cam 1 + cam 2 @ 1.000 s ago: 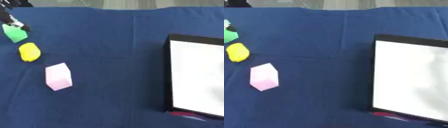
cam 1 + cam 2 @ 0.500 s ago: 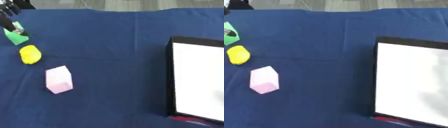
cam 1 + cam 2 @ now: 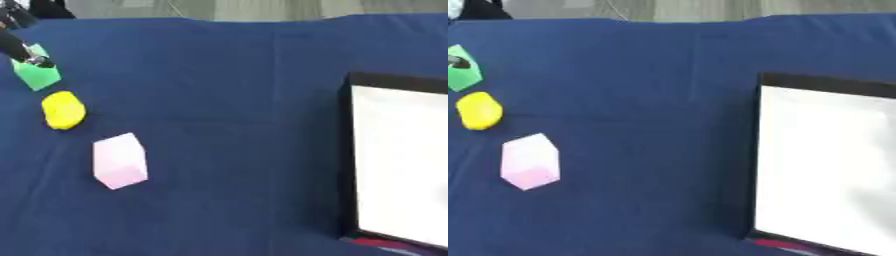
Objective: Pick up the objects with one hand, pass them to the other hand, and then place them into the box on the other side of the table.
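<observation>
Reaching: left hand (image 3: 19, 45) comes in from the far-left corner, fingertips on top of the green block (image 3: 37, 75)
Left hand state: only dark fingers with a silver tip show at the edge; cannot tell whether they are curled on the block or just touching it
Right hand: no sign of it in either view
Green block: far left of the table (image 3: 219, 75), partly covered by the fingers, resting on the blue cloth
Yellow object (image 3: 63, 110): rounded, just near-side of the green block, close to it but apart
Pink block (image 3: 120, 161): pale, faceted, nearer still and a bit further right, well clear of the yellow one, tilted on the cloth
Row: green, yellow, pink run in a diagonal line from far left toward the near middle
Box (image 3: 350, 150): right side of the table, black walls, white inside; runs off the right and near edges of the view
Box contents: white floor looks bare where visible
Red strip (image 3: 785, 246): thin, at the near edge of the box, can't make out what it is
Gap: wide stretch of blue cloth between the three objects and the box
</observation>
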